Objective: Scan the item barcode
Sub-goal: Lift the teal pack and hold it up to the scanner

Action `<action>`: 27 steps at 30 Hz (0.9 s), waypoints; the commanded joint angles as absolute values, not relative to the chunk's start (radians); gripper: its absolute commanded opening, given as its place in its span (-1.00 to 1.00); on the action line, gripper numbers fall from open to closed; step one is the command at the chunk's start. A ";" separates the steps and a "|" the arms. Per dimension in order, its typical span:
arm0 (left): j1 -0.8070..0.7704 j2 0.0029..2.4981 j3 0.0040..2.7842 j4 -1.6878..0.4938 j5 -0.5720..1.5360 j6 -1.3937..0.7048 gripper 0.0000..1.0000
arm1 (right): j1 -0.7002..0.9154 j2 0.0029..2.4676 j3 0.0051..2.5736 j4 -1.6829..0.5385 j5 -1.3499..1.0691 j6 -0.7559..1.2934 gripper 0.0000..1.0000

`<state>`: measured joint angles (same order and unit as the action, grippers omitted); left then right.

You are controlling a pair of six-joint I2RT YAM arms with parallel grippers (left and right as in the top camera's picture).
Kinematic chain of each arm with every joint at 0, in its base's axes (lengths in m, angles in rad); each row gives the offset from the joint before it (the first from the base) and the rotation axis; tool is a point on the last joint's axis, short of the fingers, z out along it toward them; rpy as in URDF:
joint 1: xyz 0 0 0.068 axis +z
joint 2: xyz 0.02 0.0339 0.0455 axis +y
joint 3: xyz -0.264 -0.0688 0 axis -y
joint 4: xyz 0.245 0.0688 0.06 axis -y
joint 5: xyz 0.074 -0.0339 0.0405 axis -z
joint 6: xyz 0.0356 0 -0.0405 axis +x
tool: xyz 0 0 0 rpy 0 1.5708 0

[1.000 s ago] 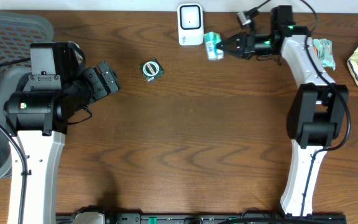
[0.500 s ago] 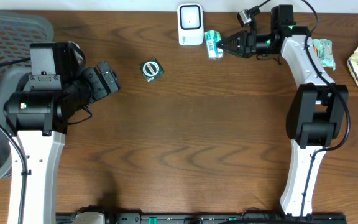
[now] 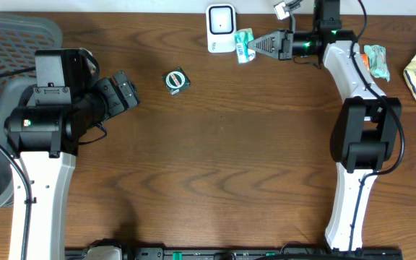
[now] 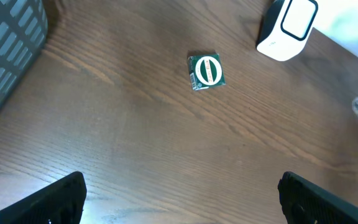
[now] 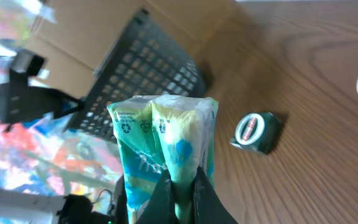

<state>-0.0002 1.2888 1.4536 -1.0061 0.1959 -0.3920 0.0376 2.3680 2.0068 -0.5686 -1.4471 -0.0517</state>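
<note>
Pickup done, scan seemingly pending: teal packet (image 3: 245, 46) clenched in right gripper (image 3: 255, 46), just right of white scanner (image 3: 222, 29) at far edge, left gripper (image 3: 125, 89) gaping idle at left.

White left arm (image 3: 45, 173) with bulky black joints, matching right arm (image 3: 352, 195), black right claw (image 3: 257, 45), black cables (image 3: 403, 144), green lights (image 3: 26, 123)

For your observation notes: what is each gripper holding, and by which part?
The right gripper pinches the green packet by one end; the left gripper holds nothing.
</note>
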 commanded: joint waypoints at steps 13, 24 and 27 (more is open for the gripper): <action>0.004 1.289 1.457 -1.007 0.189 -0.385 0.96 | 0.394 2.328 2.019 -0.358 0.583 -0.517 -0.98; 0.004 1.289 1.457 -1.007 0.189 -0.385 0.96 | 0.434 2.353 2.018 -0.034 0.286 -0.697 -0.98; 0.004 1.289 1.457 -1.007 0.189 -0.385 0.96 | 0.434 2.372 2.018 -0.034 0.281 -0.679 -0.98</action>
<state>-0.0002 1.2888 1.4536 -1.0061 0.1959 -0.3920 0.4313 2.3573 2.0094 -0.0345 0.3546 -0.6704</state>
